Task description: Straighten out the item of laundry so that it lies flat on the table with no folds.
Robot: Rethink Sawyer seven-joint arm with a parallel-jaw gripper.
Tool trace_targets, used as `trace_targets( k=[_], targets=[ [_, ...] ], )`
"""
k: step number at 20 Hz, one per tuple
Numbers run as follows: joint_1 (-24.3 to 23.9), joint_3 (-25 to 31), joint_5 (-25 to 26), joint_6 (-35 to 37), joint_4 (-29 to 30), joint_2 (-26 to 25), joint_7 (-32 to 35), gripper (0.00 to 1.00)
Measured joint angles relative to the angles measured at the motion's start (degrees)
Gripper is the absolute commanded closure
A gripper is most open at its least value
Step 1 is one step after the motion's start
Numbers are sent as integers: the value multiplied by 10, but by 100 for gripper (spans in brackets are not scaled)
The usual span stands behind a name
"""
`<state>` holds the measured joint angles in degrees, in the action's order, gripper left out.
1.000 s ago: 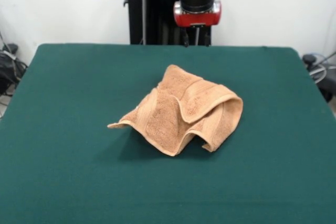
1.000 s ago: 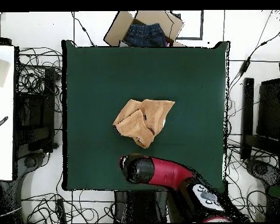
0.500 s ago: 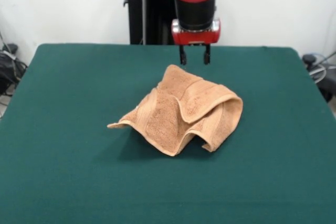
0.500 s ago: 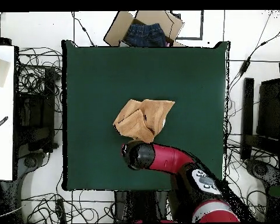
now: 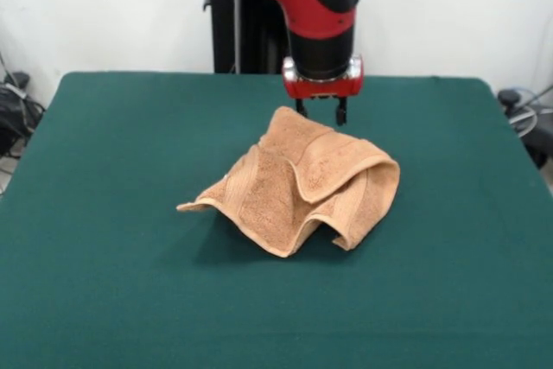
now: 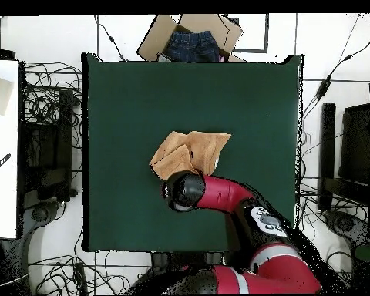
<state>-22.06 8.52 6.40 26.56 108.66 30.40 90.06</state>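
The item of laundry point(image 5: 302, 181) is a tan terry towel, crumpled into a bunched heap with several folds near the middle of the dark green table point(image 5: 112, 144). One corner sticks out flat at its left in the front view. My gripper point(image 5: 320, 113) hangs open just above the towel's far edge, its two dark fingers apart and touching nothing. From overhead, the towel point(image 6: 194, 151) shows beyond the red arm's wrist point(image 6: 184, 190), which hides the fingers and the towel's near part.
Just past the table's far edge in the overhead view lies a cardboard box point(image 6: 190, 35) with blue jeans in it. Cables and dark equipment ring the table point(image 6: 126, 100) on both sides. A white surface point(image 6: 1, 146) stands at the left.
The arm has come forward and down over the table's robot side. The gripper has dropped from above the table edge to just over the towel's edge. The towel has not moved.
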Motion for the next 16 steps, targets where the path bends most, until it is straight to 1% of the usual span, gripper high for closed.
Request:
trace_targets(
  k=[11, 16],
  targets=[
    [6, 0, 0, 0, -20, -43, 0, 0],
    [15, -1, 0, 3, -23, -40, 0, 0]
  ],
)
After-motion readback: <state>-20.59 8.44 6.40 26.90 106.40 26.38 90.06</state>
